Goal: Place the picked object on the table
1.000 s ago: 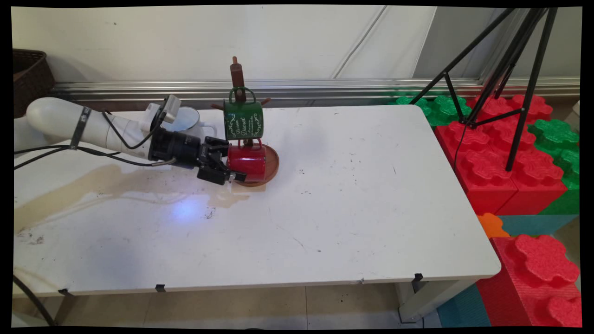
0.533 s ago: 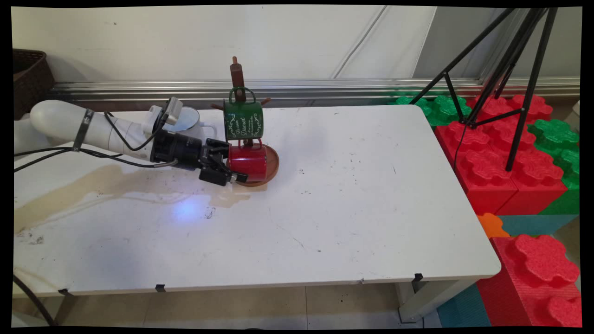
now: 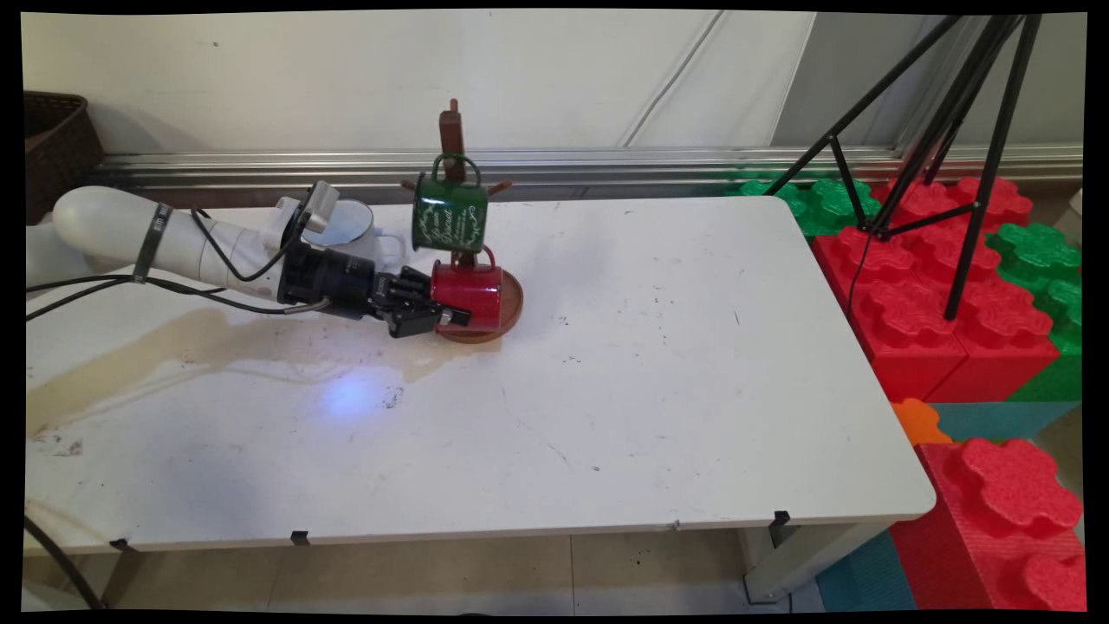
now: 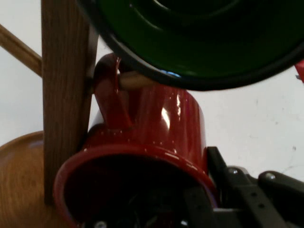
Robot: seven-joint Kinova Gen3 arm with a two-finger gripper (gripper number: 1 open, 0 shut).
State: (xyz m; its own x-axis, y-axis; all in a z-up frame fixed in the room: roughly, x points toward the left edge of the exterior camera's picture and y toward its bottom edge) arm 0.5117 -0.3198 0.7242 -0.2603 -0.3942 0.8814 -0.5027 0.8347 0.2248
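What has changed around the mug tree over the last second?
The gripper has closed onto the rim of the red mug, one finger inside the mug in the hand view; earlier its fingers stood open around that mug. The mug tree has tipped and shifted slightly to the right, and the green mug hanging on it now tilts. The white mug behind the arm and the table are unchanged.
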